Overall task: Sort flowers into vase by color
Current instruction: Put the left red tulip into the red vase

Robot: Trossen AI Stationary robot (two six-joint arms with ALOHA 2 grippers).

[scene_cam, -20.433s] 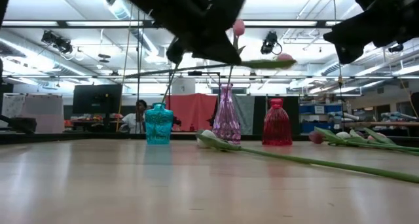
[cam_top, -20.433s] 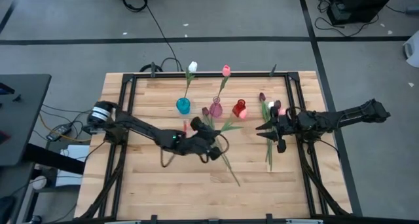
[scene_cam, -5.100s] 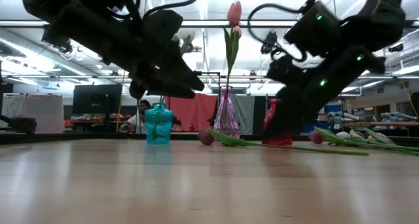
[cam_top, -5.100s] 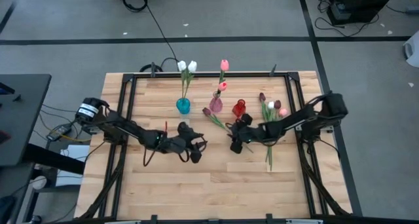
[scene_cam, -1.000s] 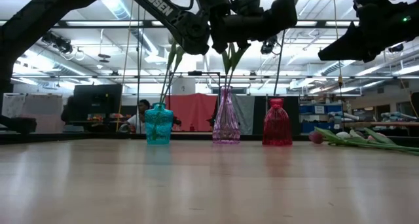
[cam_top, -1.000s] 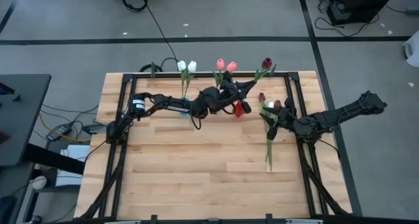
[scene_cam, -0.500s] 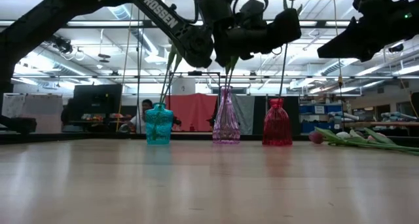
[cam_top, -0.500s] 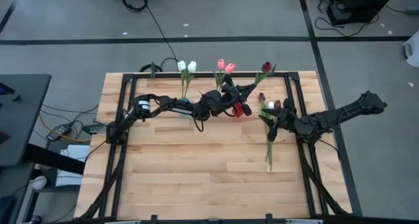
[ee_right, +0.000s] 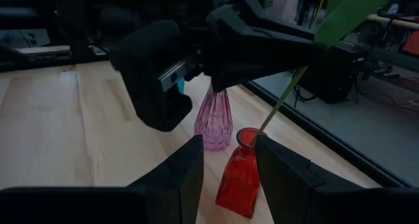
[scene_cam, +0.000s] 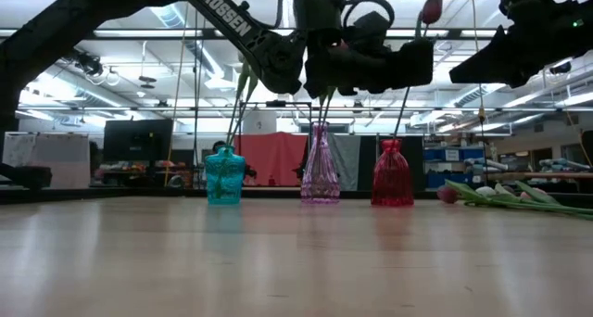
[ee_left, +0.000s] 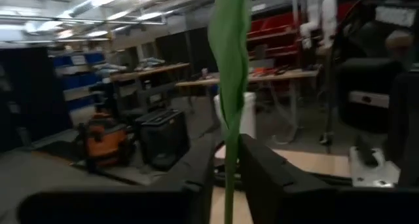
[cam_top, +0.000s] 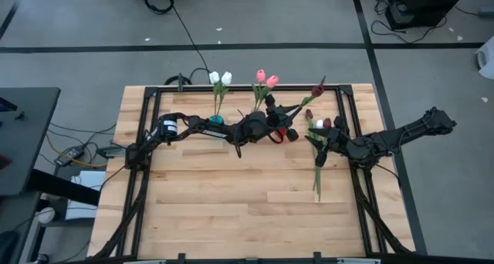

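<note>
Nearby, loose flowers (cam_top: 318, 157) beside right gripper (cam_top: 323, 150)

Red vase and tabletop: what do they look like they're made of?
Red vase: probably glass or clear plastic; translucent, glossy, ribbed, with the green stem showing at its mouth. Tabletop: light wood in butcher-block strips, with visible grain and a dull sheen, likely sealed.

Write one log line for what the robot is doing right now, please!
left gripper: over red vase, fingers either side of dark red tulip stem standing in it | right gripper: open, empty, hovering near loose flowers
</note>
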